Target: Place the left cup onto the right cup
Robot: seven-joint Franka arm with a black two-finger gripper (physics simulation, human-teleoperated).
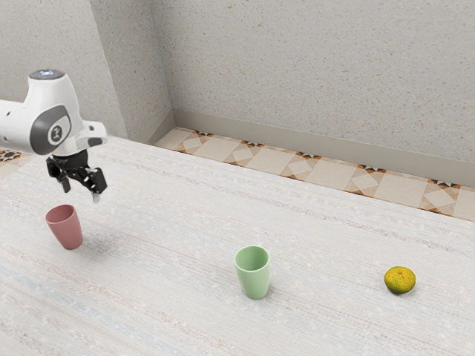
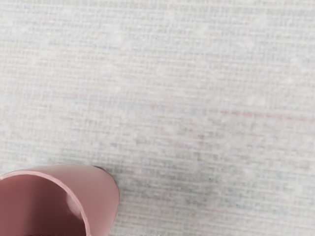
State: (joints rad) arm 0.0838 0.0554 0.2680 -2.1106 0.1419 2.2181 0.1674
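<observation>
In the exterior view the arm (image 1: 44,122) enters from the left edge, which cuts off everything behind its white wrist housing. Below the housing the black gripper (image 1: 74,187) hangs in the air with its fingers spread and nothing between them. They are dark against their own shadowed body, so the near fingertip is hard to make out, while the far one ends in a pale tip. Just below the gripper, apart from it and a little toward the exterior view's left, the pink cup (image 1: 64,226) stands on the table (image 1: 163,222), mouth up. In the wrist view the same pink cup (image 2: 74,196) sits close under the hand. The frame cuts it so that one curve of the rim, part of the inner wall and a strip of the outer wall can be seen, and its base cannot be seen. The rest of that view is pale woven-looking table (image 2: 197,98) with a faint reddish streak. Further toward the exterior view's right, well apart from the pink cup, the green cup (image 1: 252,272) stands upright and open, with much of its inside visible past the rim. Further right again, near the table's front, lies an orange (image 1: 400,279), alone and touching nothing. Behind the table a band of patterned floor (image 1: 334,174) runs along the wall (image 1: 319,67), and the frame's right edge cuts it off.
</observation>
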